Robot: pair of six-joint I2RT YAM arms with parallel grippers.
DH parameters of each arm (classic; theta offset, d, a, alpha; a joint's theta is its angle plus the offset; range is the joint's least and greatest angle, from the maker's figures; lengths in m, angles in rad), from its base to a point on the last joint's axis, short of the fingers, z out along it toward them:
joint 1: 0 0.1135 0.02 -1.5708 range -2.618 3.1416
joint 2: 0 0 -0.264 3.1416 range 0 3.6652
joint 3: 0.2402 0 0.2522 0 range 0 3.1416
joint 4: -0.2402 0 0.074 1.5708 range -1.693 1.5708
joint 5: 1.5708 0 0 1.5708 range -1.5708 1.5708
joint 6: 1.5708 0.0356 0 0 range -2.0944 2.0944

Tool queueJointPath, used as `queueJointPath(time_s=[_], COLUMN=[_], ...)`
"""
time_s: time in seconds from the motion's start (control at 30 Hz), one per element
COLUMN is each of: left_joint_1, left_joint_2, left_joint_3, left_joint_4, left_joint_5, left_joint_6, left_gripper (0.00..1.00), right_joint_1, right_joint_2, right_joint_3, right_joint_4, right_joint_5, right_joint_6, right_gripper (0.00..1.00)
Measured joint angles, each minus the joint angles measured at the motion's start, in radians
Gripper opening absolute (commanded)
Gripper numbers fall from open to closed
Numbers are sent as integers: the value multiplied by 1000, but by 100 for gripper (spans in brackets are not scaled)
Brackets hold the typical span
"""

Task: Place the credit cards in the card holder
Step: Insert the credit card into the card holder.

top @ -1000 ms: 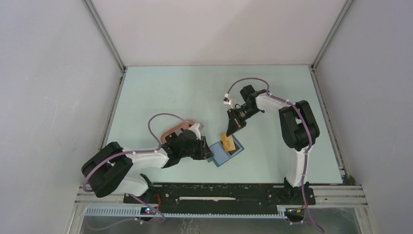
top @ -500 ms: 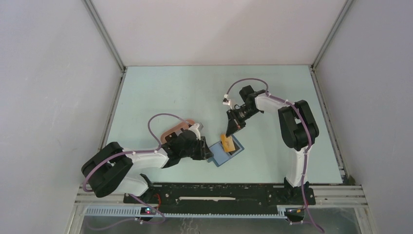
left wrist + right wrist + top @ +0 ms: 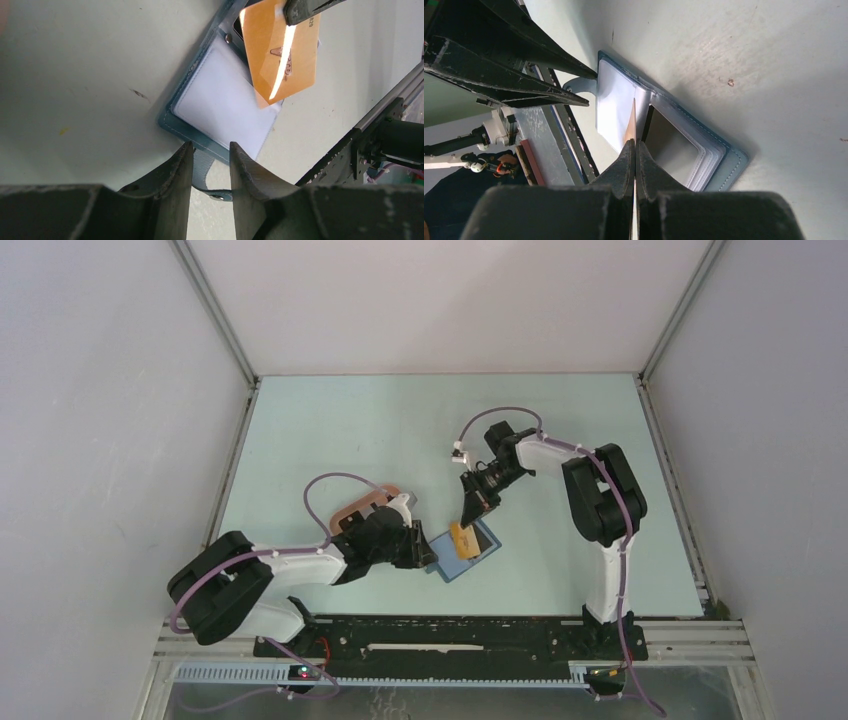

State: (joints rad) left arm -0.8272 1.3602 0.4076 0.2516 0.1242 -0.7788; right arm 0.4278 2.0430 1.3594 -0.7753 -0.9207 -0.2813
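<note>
The blue card holder (image 3: 452, 562) lies open on the table, clear pockets up; it also shows in the left wrist view (image 3: 172, 122) and the right wrist view (image 3: 729, 165). My right gripper (image 3: 472, 508) is shut on the tan-orange credit card (image 3: 463, 538), holding it on edge with its lower edge over the holder's middle (image 3: 633, 117). The card's face (image 3: 280, 50) shows in the left wrist view. My left gripper (image 3: 210, 155) is part open around the holder's small tab (image 3: 206, 172) at its left edge. A dark rectangle (image 3: 669, 145) fills one pocket; I cannot tell if it is the black card.
The pink oval tray (image 3: 362, 504) sits just behind my left wrist. The black rail (image 3: 450, 635) along the table's near edge is close in front of the holder. My two grippers are close together, the left fingers (image 3: 524, 75) showing in the right wrist view.
My right gripper has moved slightly left and down with the tan-orange card, bringing it lower over the open holder. The left gripper and the holder have stayed in place.
</note>
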Motion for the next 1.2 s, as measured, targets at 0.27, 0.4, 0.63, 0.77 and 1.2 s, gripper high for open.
queueJointPath(time_s=[0.27,0.4,0.63,0.77,1.2], left_joint_1=[0,0,0,0,0], left_joint_2=[12,16,26,30,50], left_joint_3=[0,0,0,0,0], left_joint_4=[2,7,22,29,61], left_joint_5=[0,-2,-2,-2,-1], left_joint_6=[-1,-6,-8,-8,-8], left_gripper=[37,37,37,36,36], right_joint_1=[14,18,47,60,90], right_joint_2=[5,4,-5,-5,-5], right_joint_3=[-19,-33,-37,-37,-36], right_joint_4=[7,9,9,11,15], right_joint_5=[41,69,115,135,153], right_joint_6=[2,7,8,18,61], right_gripper=[0,0,0,0,0])
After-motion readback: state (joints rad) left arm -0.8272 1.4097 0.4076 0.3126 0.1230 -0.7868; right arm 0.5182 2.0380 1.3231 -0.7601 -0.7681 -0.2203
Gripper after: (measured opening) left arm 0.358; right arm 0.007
